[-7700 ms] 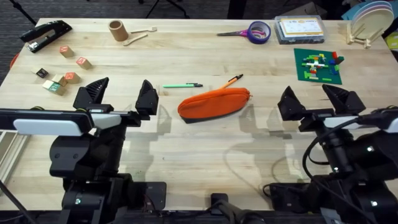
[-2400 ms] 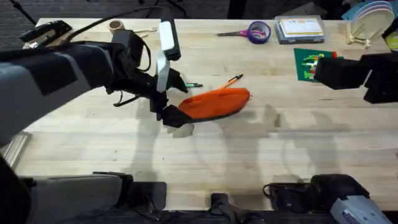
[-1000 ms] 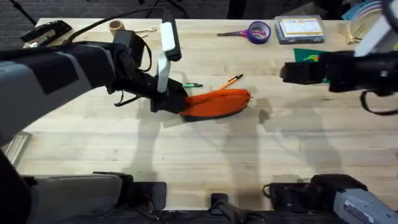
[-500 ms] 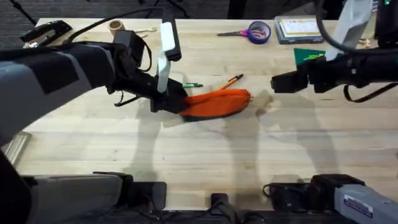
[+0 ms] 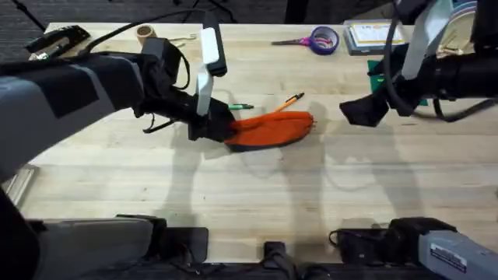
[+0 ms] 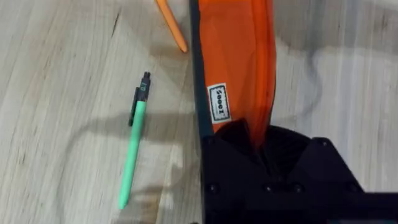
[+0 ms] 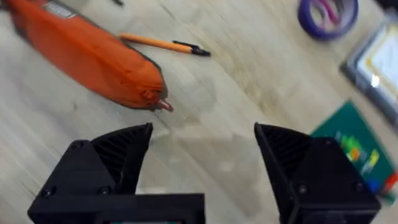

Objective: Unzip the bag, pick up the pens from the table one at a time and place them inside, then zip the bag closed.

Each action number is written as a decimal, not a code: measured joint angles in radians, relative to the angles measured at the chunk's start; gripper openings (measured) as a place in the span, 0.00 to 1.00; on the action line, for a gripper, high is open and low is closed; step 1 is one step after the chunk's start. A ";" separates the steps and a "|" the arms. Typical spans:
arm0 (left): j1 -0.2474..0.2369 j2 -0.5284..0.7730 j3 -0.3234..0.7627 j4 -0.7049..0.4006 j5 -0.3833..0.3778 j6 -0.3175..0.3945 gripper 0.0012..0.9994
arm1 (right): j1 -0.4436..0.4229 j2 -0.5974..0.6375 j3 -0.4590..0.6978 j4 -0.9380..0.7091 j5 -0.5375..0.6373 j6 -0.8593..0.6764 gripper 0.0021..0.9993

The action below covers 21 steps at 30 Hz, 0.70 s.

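Pale plank tabletop (image 5: 257, 194) carries the orange bag (image 5: 272, 128) near its middle, lying flat, zipper shut as far as you can see. Your left pincer (image 6: 261, 134) is clenched on the bag's near end. It's soft fabric, so expect it to slump and slide unless that end stays pinned. Take the small pull tab (image 7: 164, 105) at the far end; your right pincer (image 7: 202, 140) hovers released just short of it. Green pen (image 6: 134, 149) and orange pen (image 7: 163, 44) lie beside the bag.
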 joint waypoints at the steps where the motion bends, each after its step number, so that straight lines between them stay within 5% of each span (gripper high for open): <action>1: 0.000 0.000 0.000 0.000 0.000 0.000 0.04 | 0.000 0.000 0.000 0.000 -0.019 -0.051 1.00; 9: 0.000 0.000 0.000 0.005 0.000 0.000 0.04 | 0.003 0.001 0.000 0.002 -0.158 -0.339 1.00; 21: 0.000 0.000 0.000 0.005 0.000 0.000 0.04 | 0.003 0.013 0.000 -0.046 -0.199 -0.419 1.00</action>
